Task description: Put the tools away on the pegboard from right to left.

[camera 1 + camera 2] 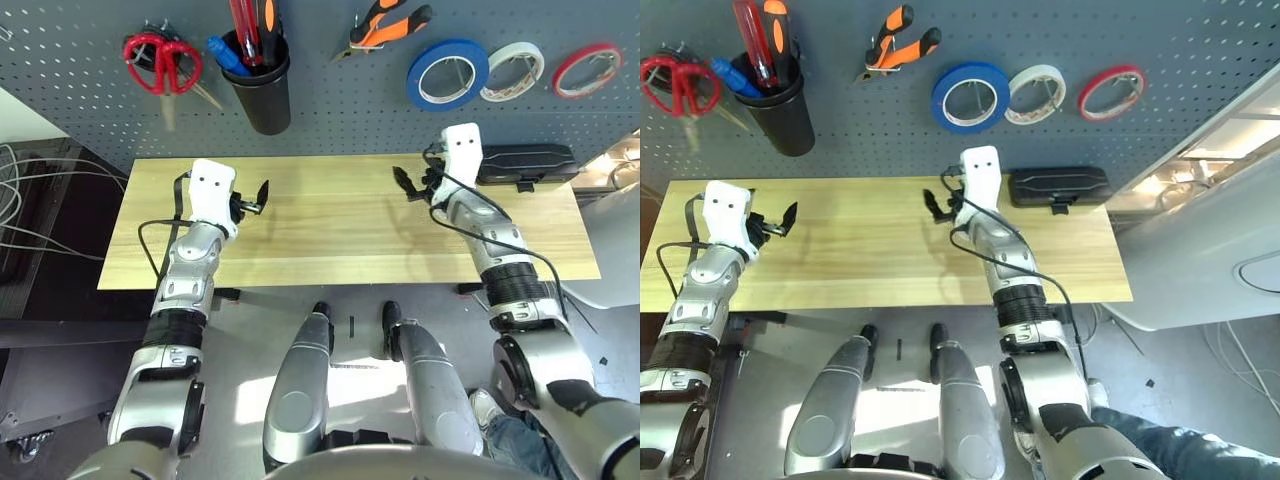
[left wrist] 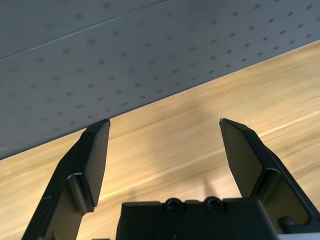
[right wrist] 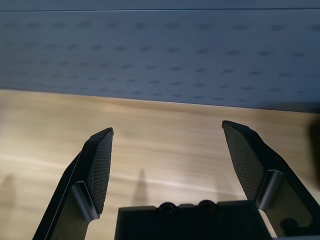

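Black and spread wide, the two fingers of the right tool (image 3: 167, 165) grip nothing, with bare wood showing between them; the left tool (image 2: 162, 160) stands the same way, jaws apart and empty, over the wooden surface (image 1: 340, 235). From the head camera both tools hover a hand's width above the planks, the right one near a black case (image 1: 525, 163) lying at the surface's far right edge, the left one toward the left end, the two well apart. No tool for sorting lies on the wood. Up on the pegboard (image 1: 330, 110) everything named already hangs in place: the blue tape roll (image 1: 447, 74) on its hook beside a white tape roll (image 1: 512, 70) and a red tape roll (image 1: 587, 69), the orange-and-black pliers (image 1: 385, 26) to its left, the blue-handled screwdriver (image 1: 226, 56) standing in the black cup (image 1: 258, 88), and the red-handled scissors (image 1: 162, 62) at the far left. Judged from that, the stowing looks finished, and the step in hand is a tidy retreat. To do it well, both arms should draw back toward the body along the surface's near side, keeping the open fingers clear of the case and below the hanging rolls, so nothing gets nudged off a hook. The screwdriver leans in the cup; it seems settled, though how deep it sits cannot be told.
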Robot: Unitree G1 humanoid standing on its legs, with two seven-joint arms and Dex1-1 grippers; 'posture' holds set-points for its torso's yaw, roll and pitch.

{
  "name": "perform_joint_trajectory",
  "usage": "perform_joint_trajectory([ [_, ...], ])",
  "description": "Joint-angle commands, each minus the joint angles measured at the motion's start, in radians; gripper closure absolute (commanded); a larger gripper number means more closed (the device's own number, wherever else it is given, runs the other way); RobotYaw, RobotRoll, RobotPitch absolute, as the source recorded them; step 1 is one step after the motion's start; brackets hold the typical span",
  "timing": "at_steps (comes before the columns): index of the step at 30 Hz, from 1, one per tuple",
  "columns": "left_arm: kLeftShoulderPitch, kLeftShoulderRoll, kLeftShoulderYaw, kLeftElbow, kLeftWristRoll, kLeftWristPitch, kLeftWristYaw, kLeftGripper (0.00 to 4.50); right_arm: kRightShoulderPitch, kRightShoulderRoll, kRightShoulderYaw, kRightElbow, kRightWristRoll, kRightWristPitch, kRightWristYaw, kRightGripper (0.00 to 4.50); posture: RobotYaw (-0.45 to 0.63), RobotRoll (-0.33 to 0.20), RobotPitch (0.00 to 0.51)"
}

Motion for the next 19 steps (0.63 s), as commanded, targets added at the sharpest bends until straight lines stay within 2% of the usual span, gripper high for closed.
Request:
perform_joint_trajectory([
  [1,0.009,-0.005,-0.015,0.008,0.001,0.035,-0.021,0.04,0.028,-0.017,-0.024,0.006,-0.003,0.015,-0.015,0.00,0.11,0.000,0.427],
  [10,0.004,-0.020,-0.015,-0.022,-0.001,0.099,-0.030,0.04,0.117,-0.081,-0.037,-0.092,-0.007,0.071,-0.003,0.00,0.05,0.000,0.485],
  [16,-0.007,-0.029,-0.016,-0.022,-0.001,0.114,-0.036,0.04,0.135,-0.121,-0.040,-0.115,-0.008,0.085,0.012,0.00,0.04,0.000,0.493],
  [19,-0.019,-0.033,-0.010,-0.009,-0.002,0.113,-0.030,0.04,0.131,-0.135,-0.041,-0.110,-0.009,0.087,0.022,0.00,0.03,0.000,0.476],
])
